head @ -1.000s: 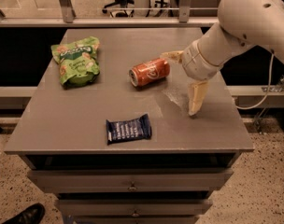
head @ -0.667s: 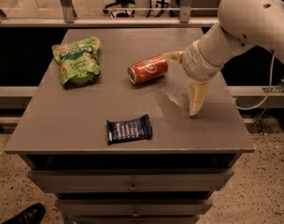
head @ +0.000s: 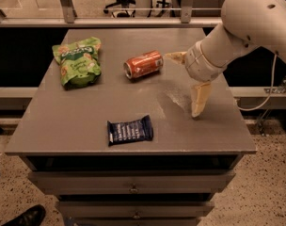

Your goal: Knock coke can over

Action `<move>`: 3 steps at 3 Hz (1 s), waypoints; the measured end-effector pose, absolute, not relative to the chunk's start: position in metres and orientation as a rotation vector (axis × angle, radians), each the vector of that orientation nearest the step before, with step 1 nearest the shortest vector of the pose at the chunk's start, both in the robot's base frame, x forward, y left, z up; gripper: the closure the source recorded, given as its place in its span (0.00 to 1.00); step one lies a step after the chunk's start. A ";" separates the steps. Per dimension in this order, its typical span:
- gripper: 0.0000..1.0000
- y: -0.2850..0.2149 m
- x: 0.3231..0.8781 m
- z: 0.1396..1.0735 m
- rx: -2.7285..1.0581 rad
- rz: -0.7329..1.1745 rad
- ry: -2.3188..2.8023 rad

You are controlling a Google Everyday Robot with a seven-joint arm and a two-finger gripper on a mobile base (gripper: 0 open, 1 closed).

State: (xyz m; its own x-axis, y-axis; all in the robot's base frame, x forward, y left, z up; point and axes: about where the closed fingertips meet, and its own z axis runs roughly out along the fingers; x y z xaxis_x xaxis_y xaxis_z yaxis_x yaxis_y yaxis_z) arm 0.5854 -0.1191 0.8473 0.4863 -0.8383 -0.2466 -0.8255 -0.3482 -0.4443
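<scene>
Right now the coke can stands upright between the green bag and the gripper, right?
No. The camera view shows the coke can lying on its side, not upright. It is between the green bag and the gripper, which hangs open over the table.

No print is legible on coke can (head: 143,64), bag (head: 77,62) or wrapper (head: 130,130), left of gripper (head: 181,84).

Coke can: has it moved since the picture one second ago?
Yes. The coke can, lying on its side, has rolled slightly left, toward the green snack bag, which stayed put. The gripper hangs open to its right.
</scene>
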 end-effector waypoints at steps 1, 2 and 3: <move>0.16 -0.146 0.577 0.861 -2.113 -0.107 1.445; 0.39 -0.219 0.553 0.903 -1.850 -0.288 1.605; 0.44 -0.268 0.539 0.934 -1.660 -0.399 1.669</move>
